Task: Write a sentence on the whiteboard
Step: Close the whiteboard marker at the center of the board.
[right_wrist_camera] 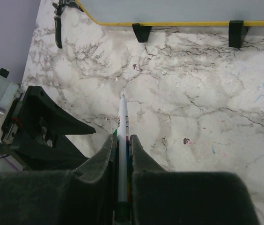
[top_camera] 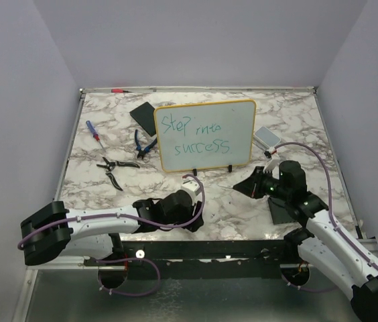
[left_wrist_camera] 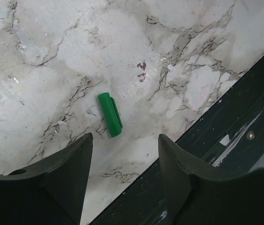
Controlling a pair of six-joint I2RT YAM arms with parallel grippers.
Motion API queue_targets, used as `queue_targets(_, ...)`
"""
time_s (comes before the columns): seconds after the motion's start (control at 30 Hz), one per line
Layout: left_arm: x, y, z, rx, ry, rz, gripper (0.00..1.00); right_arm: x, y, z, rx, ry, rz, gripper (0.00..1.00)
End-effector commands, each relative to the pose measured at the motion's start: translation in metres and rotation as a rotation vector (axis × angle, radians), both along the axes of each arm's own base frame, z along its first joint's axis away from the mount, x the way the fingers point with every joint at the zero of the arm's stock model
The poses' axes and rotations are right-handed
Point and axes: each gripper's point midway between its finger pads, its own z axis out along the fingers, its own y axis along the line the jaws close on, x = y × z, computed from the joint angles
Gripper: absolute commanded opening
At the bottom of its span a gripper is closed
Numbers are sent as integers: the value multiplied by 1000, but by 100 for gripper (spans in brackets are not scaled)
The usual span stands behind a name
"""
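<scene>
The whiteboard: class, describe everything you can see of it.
The whiteboard is a small white rectangle with a rounded yellow-orange frame. It stands on two black feet on the marble-patterned table, towards the far side. Green handwriting in two lines reads "Step into success."

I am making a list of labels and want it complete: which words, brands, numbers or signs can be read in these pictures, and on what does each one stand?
"Step into success." in green handwriting, in two lines, on the whiteboard.
Coloured print on the marker held in the right pincer: too blurred to read.
No other text can be read in any view.
</scene>
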Motion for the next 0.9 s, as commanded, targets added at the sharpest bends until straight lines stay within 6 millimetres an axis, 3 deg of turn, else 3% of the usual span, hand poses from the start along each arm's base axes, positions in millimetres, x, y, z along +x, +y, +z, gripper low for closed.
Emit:
queue_targets(0.0,1,-7,-2,-23,-2,2,57,-5,6,10,54,-15,39,1)
queue_targets(0.47,11,-6,-32,165,-71,11,39,-5,-2,11,43,-33,-11,1)
queue_targets(0.87,13,15,-49,399,-146,12,20,-4,-6,10,14,-40,-23,1)
